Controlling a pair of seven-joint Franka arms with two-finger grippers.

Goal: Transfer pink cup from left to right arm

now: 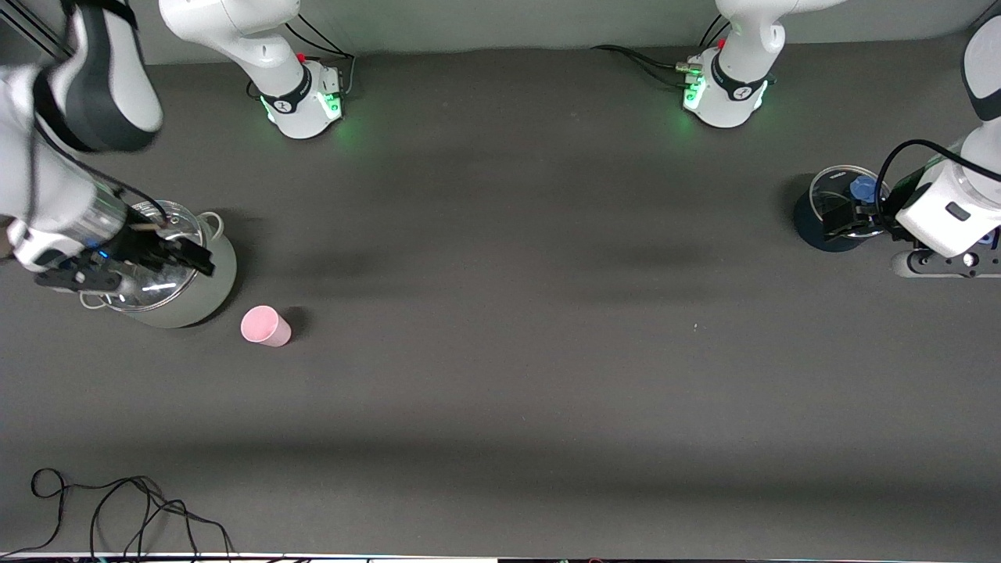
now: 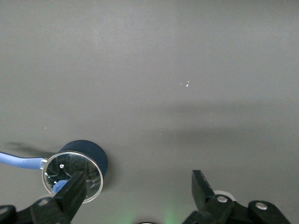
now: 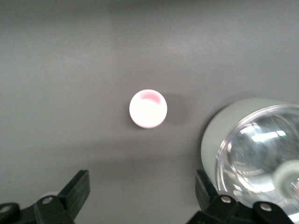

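The pink cup (image 1: 266,326) stands by itself on the dark table, nearer to the front camera than the silver pot (image 1: 199,301) and close beside it. In the right wrist view the pink cup (image 3: 148,108) shows from above as a pale disc, ahead of the fingers and clear of them. My right gripper (image 1: 168,262) hangs open over the silver pot's glass lid with nothing between its fingers (image 3: 77,186). At the left arm's end of the table, my left gripper (image 1: 852,219) hovers open and empty over a dark blue pot (image 1: 825,234).
The silver pot (image 3: 219,135) carries a glass lid (image 3: 261,158). The dark blue pot (image 2: 91,151) has a glass lid (image 2: 72,175) with a blue knob (image 1: 863,188). Loose black cables (image 1: 117,508) lie at the table's front edge. Both arm bases (image 1: 305,102) stand along the back.
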